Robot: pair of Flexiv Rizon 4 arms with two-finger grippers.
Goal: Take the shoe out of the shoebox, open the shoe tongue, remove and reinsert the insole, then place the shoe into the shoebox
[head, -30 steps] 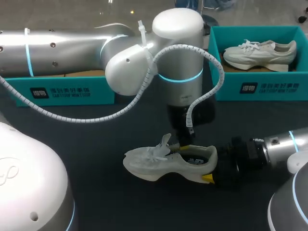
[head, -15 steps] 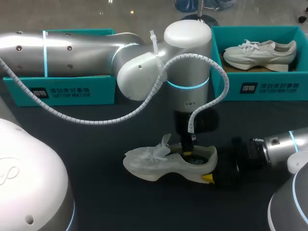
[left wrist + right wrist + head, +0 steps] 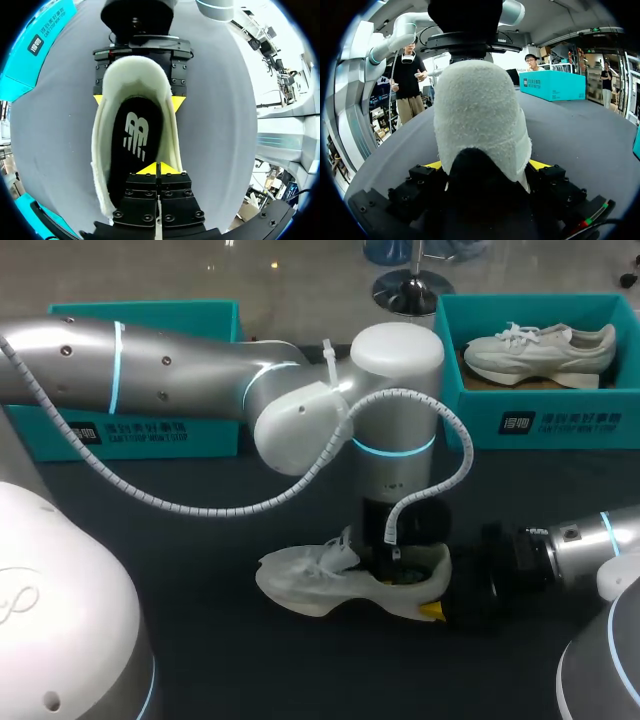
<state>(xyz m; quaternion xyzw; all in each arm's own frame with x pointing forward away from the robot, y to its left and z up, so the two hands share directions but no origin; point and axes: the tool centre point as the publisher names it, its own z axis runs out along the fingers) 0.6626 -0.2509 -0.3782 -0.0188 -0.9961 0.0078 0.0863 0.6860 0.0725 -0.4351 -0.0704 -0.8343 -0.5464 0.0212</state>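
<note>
A white shoe (image 3: 305, 585) stands upright on the dark table, toe to the left. My right gripper (image 3: 436, 608) is shut on its heel. In the right wrist view the padded heel (image 3: 480, 115) fills the space between the fingers of that gripper (image 3: 485, 165). From above, my left gripper (image 3: 393, 560) reaches into the shoe's mouth. In the left wrist view my left gripper (image 3: 157, 169) is shut, tips together just over the black insole (image 3: 134, 135) inside the collar (image 3: 106, 150). My right gripper (image 3: 137, 99) shows a yellow tip on each side of the heel.
A teal shoebox (image 3: 545, 422) at the back right holds a second white shoe (image 3: 540, 348). Another teal box (image 3: 150, 430) stands at the back left, partly behind my left arm.
My left arm has swung right and lowered its shut gripper into the shoe's opening. The shoe and my right gripper have stayed in place.
</note>
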